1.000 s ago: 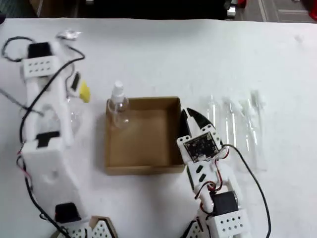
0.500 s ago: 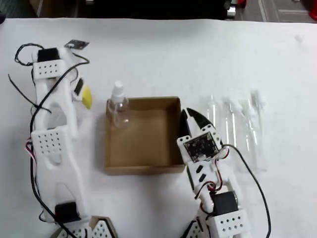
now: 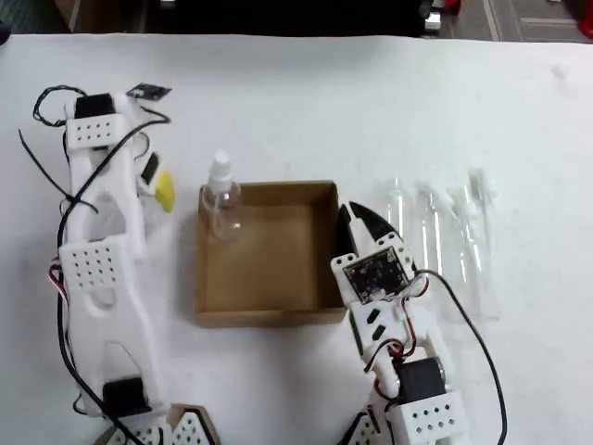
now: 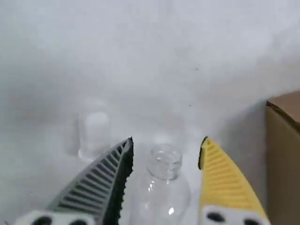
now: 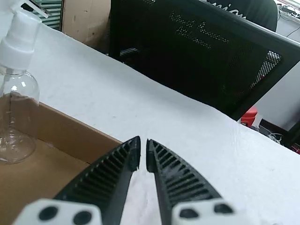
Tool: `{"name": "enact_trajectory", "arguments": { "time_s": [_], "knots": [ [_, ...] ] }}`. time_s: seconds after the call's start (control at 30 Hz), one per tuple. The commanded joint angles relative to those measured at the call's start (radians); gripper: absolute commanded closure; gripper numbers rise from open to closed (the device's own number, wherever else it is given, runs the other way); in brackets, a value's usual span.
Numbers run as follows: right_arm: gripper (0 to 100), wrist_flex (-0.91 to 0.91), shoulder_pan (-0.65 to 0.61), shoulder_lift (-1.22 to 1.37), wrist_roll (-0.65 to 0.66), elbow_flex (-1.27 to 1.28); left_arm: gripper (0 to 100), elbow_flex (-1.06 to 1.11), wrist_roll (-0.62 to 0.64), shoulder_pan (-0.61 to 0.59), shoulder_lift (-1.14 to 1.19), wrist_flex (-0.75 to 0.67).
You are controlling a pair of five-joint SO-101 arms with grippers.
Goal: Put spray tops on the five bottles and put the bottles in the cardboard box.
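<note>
The left gripper [image 4: 167,143] is released, its grey and yellow fingers standing apart on either side of a clear plastic open-necked bottle [image 4: 163,185] without visibly touching it. The bottle is light and slick, so an off-centre close would likely tip it or squirt it out. Just beyond it stands a small clear cup-shaped piece [image 4: 93,131], easy to knock over. Farther off, the brown cardboard box [image 3: 269,315] holds a clear bottle with a white spray top [image 3: 222,199] upright in one corner. A careless drop beside it could topple it. The right gripper [image 3: 361,222], clenched on nothing, sits near the box wall, and a swing could shove the box.
</note>
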Motion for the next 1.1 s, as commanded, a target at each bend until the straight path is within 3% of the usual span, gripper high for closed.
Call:
{"name": "enact_trajectory", "arguments": {
  "time_s": [0.0, 0.27, 0.73, 0.9, 1.07],
  "knots": [
    [98.4, -0.018, -0.008, -0.001, 0.011, 0.014, 87, -0.006, -0.009, 0.027, -0.015, 0.008],
    [98.4, -0.018, -0.005, -0.001, 0.011, 0.014, 98, 0.006, -0.041, 0.053, -0.027, 0.015],
    [98.4, -0.021, -0.005, -0.001, 0.011, 0.014, 98, 0.048, 0.041, 0.071, -0.323, 0.018],
    [98.4, -0.021, -0.004, -0.001, 0.011, 0.014, 98, 0.155, 0.049, 0.127, -0.467, 0.018],
    [98.4, -0.021, -0.004, -0.001, 0.011, 0.014, 98, 0.241, 0.137, 0.186, -0.638, 0.009]
  ]
}}
